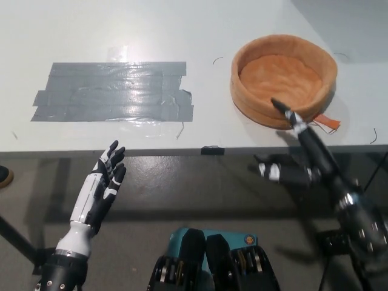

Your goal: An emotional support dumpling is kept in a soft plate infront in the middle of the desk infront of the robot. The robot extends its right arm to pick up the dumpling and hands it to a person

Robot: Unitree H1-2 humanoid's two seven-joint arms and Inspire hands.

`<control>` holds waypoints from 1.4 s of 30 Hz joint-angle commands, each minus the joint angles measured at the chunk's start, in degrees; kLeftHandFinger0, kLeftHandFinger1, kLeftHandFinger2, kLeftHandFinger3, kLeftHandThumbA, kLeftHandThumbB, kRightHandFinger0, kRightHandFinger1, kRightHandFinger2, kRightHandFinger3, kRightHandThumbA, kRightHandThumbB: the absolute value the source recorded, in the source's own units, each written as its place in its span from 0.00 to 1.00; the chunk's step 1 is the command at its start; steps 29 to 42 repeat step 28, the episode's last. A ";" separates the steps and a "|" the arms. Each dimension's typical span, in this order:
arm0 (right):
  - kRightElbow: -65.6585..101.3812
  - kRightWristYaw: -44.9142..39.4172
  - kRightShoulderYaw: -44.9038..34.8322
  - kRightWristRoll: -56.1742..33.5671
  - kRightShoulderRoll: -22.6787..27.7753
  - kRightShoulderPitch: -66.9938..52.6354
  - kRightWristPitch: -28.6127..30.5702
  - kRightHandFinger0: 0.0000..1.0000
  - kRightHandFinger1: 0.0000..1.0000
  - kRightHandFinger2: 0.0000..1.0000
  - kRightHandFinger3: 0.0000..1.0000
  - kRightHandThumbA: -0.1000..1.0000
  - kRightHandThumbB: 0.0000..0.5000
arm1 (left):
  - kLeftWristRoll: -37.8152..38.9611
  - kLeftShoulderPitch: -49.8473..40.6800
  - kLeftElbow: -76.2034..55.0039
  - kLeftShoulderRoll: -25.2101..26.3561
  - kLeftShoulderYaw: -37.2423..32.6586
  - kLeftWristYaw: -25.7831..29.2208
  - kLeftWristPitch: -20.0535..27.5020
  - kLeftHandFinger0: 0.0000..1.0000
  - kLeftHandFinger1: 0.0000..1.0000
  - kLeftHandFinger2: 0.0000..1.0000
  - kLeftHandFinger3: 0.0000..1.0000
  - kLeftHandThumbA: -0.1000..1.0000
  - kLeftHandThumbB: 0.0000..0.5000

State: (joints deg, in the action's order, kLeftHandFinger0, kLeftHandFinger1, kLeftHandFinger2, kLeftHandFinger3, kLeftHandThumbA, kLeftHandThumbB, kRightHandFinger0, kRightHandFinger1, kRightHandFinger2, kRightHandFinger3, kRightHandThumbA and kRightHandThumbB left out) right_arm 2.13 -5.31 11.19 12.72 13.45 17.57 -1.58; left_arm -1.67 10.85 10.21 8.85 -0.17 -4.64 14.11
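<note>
The soft orange plate (245,97) sits on the white desk at the right, and its inside is bare. No dumpling shows anywhere in view. My black right hand (308,159) hangs in front of the desk's front edge, below and just right of the plate. It is open, fingers spread, holding nothing, with one fingertip reaching up over the plate's near rim. My white left hand (100,189) rests at the lower left below the desk edge, open with its fingers pointing up.
A patch of grey tape strips (115,91) lies flat on the left half of the desk (200,36). An orange tag (329,123) sticks out from the plate's near right side. Grey floor lies below the desk's front edge.
</note>
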 commanded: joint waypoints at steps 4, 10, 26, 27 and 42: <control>13.55 2.90 -4.28 -10.31 -4.07 -15.74 16.28 1.00 1.00 1.00 1.00 1.00 0.61 | 0.40 0.70 -2.24 0.30 -0.92 -1.38 1.23 1.00 1.00 1.00 1.00 0.84 0.67; 5.27 -0.09 -6.17 -14.92 -5.28 -16.73 15.62 1.00 1.00 1.00 1.00 1.00 0.58 | -0.61 -0.28 -1.24 0.55 -1.32 -1.07 2.84 1.00 1.00 1.00 1.00 0.85 0.68; 0.36 -5.49 -7.47 -21.54 -5.29 -17.55 13.76 1.00 1.00 1.00 1.00 1.00 0.40 | -0.08 -3.02 -3.33 0.14 -1.66 -0.64 2.44 1.00 1.00 1.00 1.00 0.83 0.74; 0.39 -5.56 -7.46 -21.42 -5.22 -17.56 13.83 1.00 1.00 1.00 1.00 1.00 0.41 | -0.24 -3.09 -3.36 0.09 -1.65 -0.50 2.47 1.00 1.00 1.00 1.00 0.83 0.74; 0.39 -5.56 -7.46 -21.42 -5.22 -17.56 13.83 1.00 1.00 1.00 1.00 1.00 0.41 | -0.24 -3.09 -3.36 0.09 -1.65 -0.50 2.47 1.00 1.00 1.00 1.00 0.83 0.74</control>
